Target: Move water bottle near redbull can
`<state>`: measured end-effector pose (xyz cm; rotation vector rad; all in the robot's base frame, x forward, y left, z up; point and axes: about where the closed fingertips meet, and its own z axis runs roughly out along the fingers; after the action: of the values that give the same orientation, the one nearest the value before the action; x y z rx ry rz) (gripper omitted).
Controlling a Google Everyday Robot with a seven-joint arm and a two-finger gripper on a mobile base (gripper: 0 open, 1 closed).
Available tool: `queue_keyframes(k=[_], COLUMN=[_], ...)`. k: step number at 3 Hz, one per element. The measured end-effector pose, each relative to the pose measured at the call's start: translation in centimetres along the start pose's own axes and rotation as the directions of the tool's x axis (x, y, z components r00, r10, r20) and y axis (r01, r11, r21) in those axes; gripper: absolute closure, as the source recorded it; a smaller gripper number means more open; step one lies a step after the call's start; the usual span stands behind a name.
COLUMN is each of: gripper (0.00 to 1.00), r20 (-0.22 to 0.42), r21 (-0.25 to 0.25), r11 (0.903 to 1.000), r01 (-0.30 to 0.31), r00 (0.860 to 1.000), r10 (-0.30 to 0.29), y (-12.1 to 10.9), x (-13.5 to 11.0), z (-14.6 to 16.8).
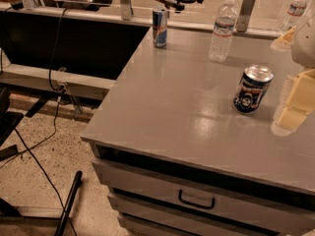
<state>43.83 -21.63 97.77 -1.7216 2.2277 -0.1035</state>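
The water bottle [223, 29], clear with a white cap and a red-blue band on its label, stands upright at the back of the grey tabletop [177, 107]. The redbull can [159, 27], slim and blue-and-silver, stands upright at the back left corner, well left of the bottle. My gripper [295, 100] is at the right edge of the view, above the table's right side. It is right of and nearer than the bottle, apart from it, and holds nothing that I can see.
A wider dark navy can [252, 88] with a round white logo stands just left of my gripper. A second bottle [297, 10] shows at the far back right. The cabinet has drawers [197, 199] in front. Cables and a black pole [69, 200] lie on the floor at left.
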Motion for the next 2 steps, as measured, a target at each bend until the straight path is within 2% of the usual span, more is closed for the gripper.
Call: queue_keyframes(k=[1, 2], gripper=[0.0, 0.0], r20=[0.0, 0.045], r21=[0.0, 0.036], r11=[1.0, 0.9993], r01=[0.0, 0.012], r00=[1.0, 0.999], r10=[0.0, -0.013], y=[0.0, -2.9], x=[0.0, -0.8], z=[0.0, 0.1])
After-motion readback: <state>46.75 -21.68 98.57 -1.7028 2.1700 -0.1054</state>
